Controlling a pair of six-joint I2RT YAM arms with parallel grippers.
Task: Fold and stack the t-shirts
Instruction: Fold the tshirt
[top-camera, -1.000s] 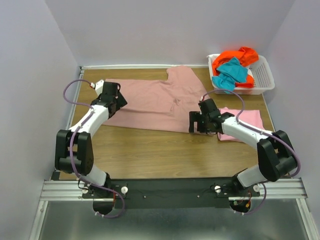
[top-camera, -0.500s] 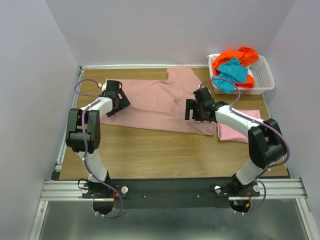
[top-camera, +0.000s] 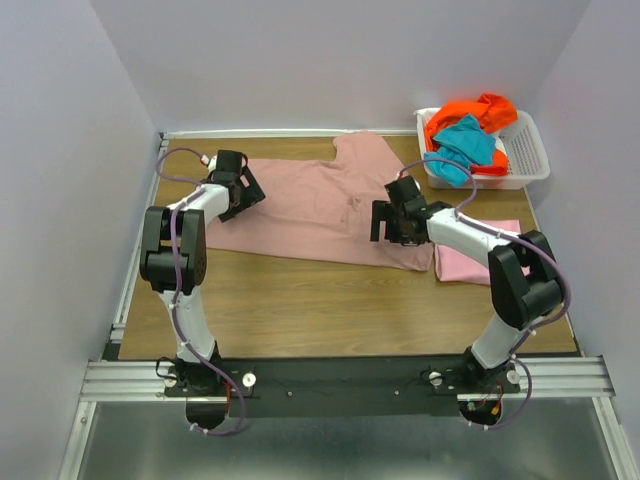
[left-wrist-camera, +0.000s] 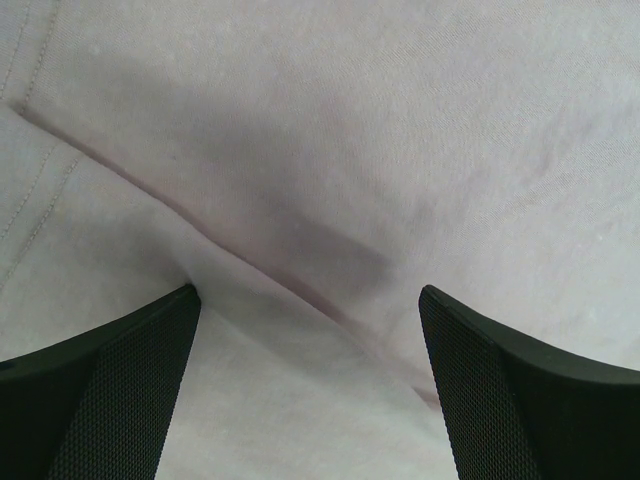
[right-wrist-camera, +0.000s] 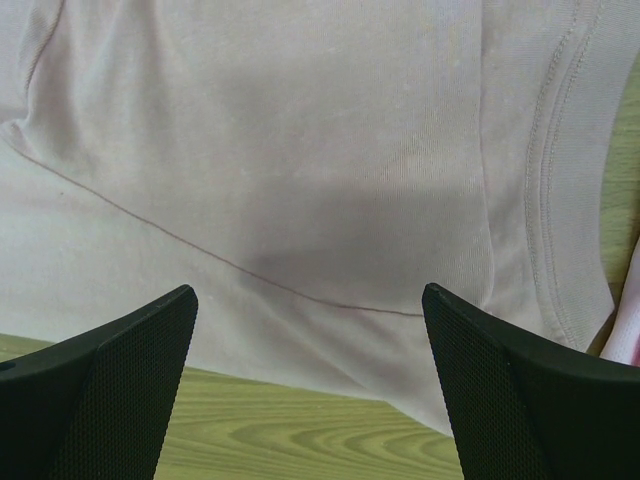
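A large dusty rose t-shirt (top-camera: 310, 205) lies spread flat across the far half of the table. My left gripper (top-camera: 246, 192) hovers open over its left part, and in the left wrist view a fold of the cloth (left-wrist-camera: 300, 180) runs between the spread fingers (left-wrist-camera: 100, 390). Over the shirt's right near edge my right gripper (top-camera: 384, 222) is open too, with the hem (right-wrist-camera: 330, 250) and bare wood (right-wrist-camera: 300, 430) between its fingers. A folded light pink t-shirt (top-camera: 462, 264) lies at the right, partly under the right arm. Orange (top-camera: 468, 112) and teal (top-camera: 462, 145) t-shirts sit bunched in the basket.
A white slotted plastic basket (top-camera: 525, 152) stands at the far right corner. The wooden table (top-camera: 320, 305) has walls close on the left, back and right. Both arms' bases sit on the metal rail at the near edge.
Both grippers moved farther from the bases. The left went a little toward the back over the shirt's left part, its elbow folding inward. The right shifted a little toward the back, still over the shirt's near hem.
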